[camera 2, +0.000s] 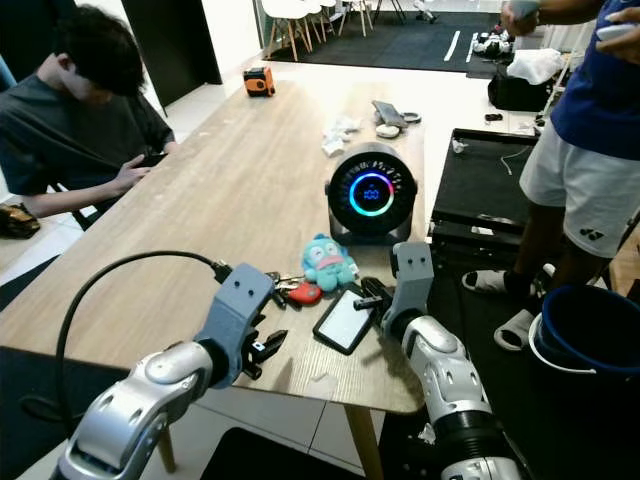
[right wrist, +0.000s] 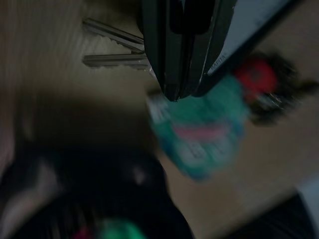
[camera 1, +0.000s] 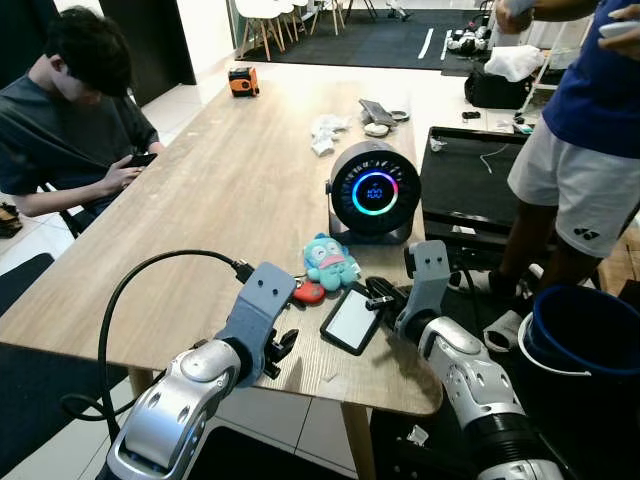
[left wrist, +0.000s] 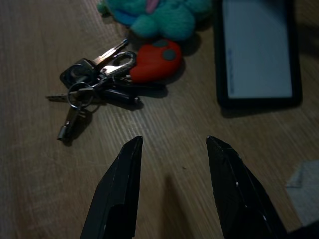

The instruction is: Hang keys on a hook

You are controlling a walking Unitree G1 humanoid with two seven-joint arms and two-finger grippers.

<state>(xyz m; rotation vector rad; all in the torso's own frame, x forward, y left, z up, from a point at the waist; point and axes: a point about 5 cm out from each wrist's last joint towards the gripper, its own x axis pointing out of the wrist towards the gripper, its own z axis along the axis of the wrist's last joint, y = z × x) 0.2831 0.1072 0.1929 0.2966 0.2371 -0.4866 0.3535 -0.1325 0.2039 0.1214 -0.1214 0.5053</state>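
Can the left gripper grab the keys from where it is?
Probably yes. The left gripper is open just short of the keys, with bare table between them.

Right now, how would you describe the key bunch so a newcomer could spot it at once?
On the long wooden table, find the round black fan with the glowing ring near the robot's edge. Just in front of it lies a teal plush toy, and the key bunch sits beside that, ahead of the open left gripper. Its red fob and metal ring set it apart from the black card holder.
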